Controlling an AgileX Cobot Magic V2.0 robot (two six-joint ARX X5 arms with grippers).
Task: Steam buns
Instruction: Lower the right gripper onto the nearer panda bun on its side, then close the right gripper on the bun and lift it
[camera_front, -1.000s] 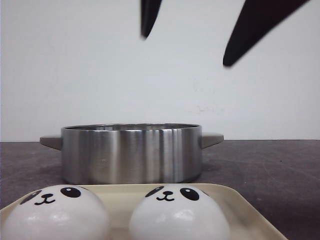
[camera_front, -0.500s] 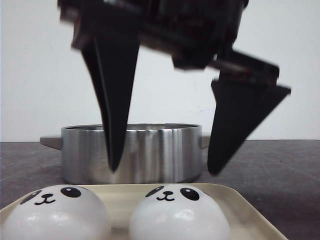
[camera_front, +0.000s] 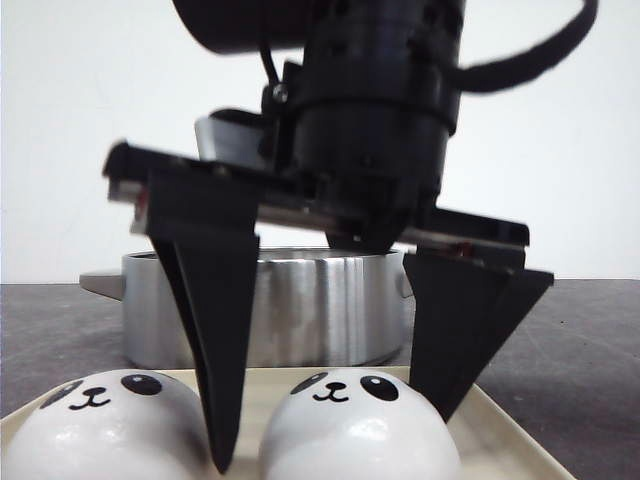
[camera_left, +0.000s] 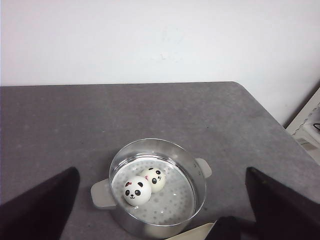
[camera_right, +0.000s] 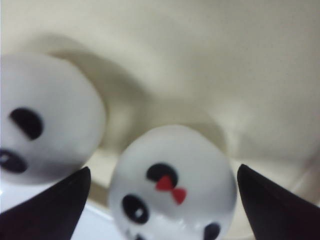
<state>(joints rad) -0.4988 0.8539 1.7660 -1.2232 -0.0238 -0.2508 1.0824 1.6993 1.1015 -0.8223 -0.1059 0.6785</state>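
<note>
Two white panda-faced buns sit on a cream tray (camera_front: 500, 432) at the near edge: one on the left (camera_front: 110, 428), one on the right (camera_front: 352, 432). My right gripper (camera_front: 332, 440) is open, its black fingers reaching down either side of the right bun. In the right wrist view that bun (camera_right: 172, 181), with a red bow, lies between the spread fingers of the gripper (camera_right: 163, 168), and the other bun (camera_right: 47, 117) is beside it. Two more buns (camera_left: 137, 190) (camera_left: 154, 178) rest in the steel pot (camera_left: 198, 172). My left gripper (camera_left: 161, 170) hangs open high above the pot.
The steel pot (camera_front: 300, 310) with side handles stands just behind the tray on a dark grey table (camera_front: 560, 330). The table's right edge (camera_left: 280, 125) is near a white wall. A corner of the tray (camera_left: 192, 233) shows by the pot.
My right gripper has dropped from the top of the front view, staying open, until its fingers straddle the right bun on the tray. The buns and pot have not moved.
</note>
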